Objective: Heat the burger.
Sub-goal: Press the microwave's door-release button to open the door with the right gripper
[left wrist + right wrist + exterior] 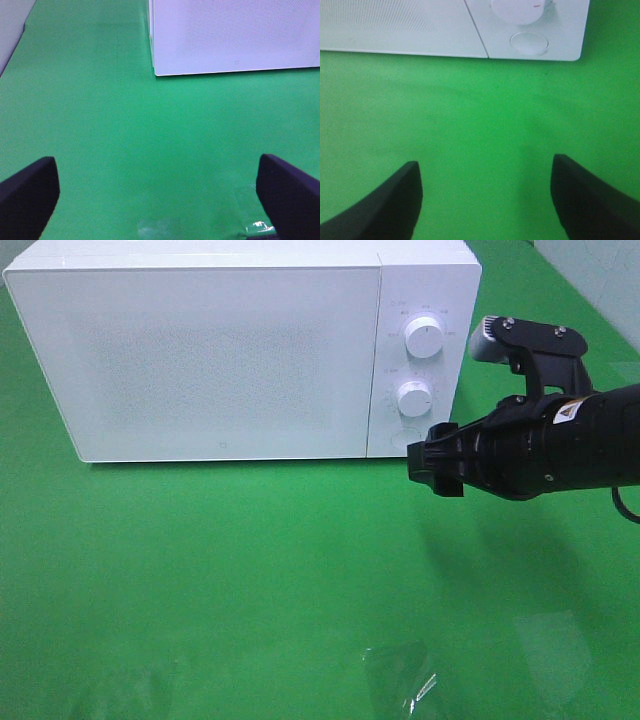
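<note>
We see a white box-shaped microwave oven [200, 350] standing at the back of the green cloth-covered table [250, 570], its wide frosted door closed flat against the body. The door panel is opaque in all three views, so we cannot tell what, if anything, lies inside the oven. We cannot say where the burger is, since no view shows it. On the control strip at the oven's right side we make out an upper round white dial [425, 338], a lower round white dial [414, 398] and, below them, a round white push button [529, 43]. The black right end effector [432, 462] hangs above the table just in front of the oven's lower right corner, its tip pointing towards the control strip and close to the push button, though we cannot tell if it touches. In the right wrist view its two dark fingers [385, 205] stand apart with only green cloth between them, gripping nothing. The left end effector [159, 195] does not appear in the high view. In its own wrist view its dark fingers [27, 195] are spread wide over bare cloth, empty, facing the oven's left front corner from well back. Near the front of the table lies a crumpled piece of clear plastic film [400, 680], flat on the cloth and apart from both arms.
</note>
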Controlling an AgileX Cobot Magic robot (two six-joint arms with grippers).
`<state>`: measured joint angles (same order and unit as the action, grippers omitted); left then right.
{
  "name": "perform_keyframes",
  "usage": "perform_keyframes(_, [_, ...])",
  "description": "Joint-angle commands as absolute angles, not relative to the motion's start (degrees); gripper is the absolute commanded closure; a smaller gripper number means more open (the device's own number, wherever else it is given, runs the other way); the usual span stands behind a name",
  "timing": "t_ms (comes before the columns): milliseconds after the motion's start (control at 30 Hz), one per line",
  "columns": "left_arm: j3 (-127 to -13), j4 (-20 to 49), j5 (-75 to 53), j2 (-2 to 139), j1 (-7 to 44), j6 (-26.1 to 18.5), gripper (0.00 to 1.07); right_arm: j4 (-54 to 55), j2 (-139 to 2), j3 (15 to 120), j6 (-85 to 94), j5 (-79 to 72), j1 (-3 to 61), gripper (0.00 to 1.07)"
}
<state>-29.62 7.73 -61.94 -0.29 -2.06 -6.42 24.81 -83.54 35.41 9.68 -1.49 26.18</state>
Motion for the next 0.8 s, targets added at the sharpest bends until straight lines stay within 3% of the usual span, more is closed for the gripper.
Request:
perform_keyframes(33, [-29.56, 7.73, -61.25, -1.32, -2.18, -6.25, 0.07, 22.23, -77.92, 36.10, 12.72, 8.54, 25.32, 0.38])
perform_keyframes(467, [-29.56, 7.73, -61.25, -1.32, -2.18, -6.25, 0.07, 0.29, -62.91, 43.03, 1.20, 38.79, 25.32, 0.38])
perform_keyframes(800, [-29.56, 7.73, -61.25, -1.32, -2.18, -6.25, 0.07, -2.52, -51.11, 44.12, 1.15, 50.02, 25.32, 0.38])
